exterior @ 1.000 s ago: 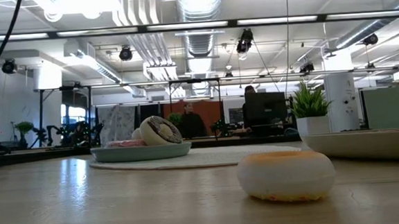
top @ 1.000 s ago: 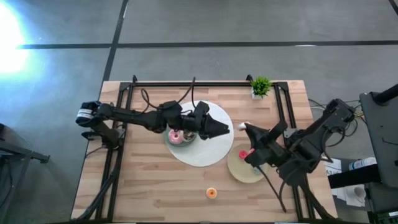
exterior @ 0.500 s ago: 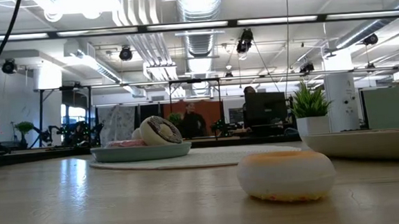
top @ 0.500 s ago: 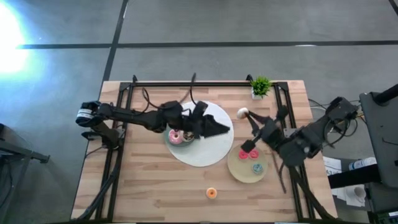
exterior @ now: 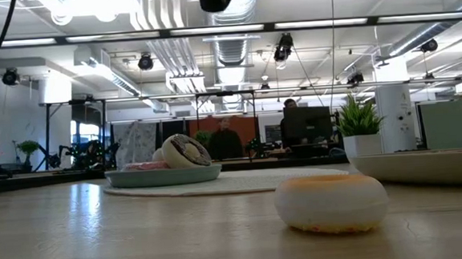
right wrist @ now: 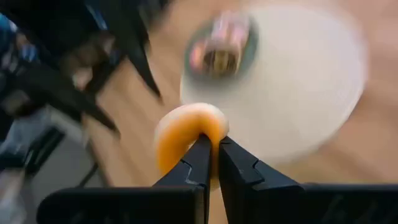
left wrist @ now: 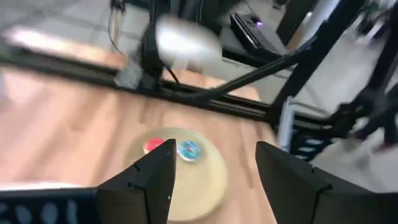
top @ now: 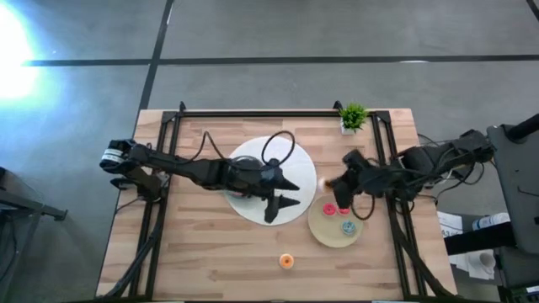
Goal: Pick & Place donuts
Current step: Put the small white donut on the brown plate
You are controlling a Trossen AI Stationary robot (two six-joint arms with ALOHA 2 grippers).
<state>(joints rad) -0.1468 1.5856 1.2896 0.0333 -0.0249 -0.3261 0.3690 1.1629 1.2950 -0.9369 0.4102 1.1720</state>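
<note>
My right gripper (top: 334,187) hangs over the table between the white round mat (top: 253,156) and the beige plate (top: 324,234), shut on an orange-yellow donut (right wrist: 186,130). Two red donuts (top: 329,209) and a blue donut (top: 348,225) lie on the beige plate. An orange donut (top: 286,261) rests flat on the bare table near the near edge. My left gripper (top: 282,195) is open above the mat's near-right part. The left arm hides the teal plate from above. In the low view the teal plate (exterior: 163,176) holds a pink donut and a tilted brown-and-cream donut (exterior: 186,151). My right gripper pinches the orange-yellow donut's ring (right wrist: 200,124) between its two fingertips (right wrist: 200,155). The donut is lifted clear of the table and stands out past the fingertips. The arm reaches in from the table's right side.
A small potted plant (top: 353,117) stands at the far right corner. Black frame rails (top: 168,143) run along the table's left, far and right sides. Bare wood lies along the near edge around the lone orange donut.
My right gripper, shut on the donut throughout, went toward the far edge and came back beside the beige plate, while its arm swung round to reach in from the right. My left gripper moved toward the near edge and now points near-right.
</note>
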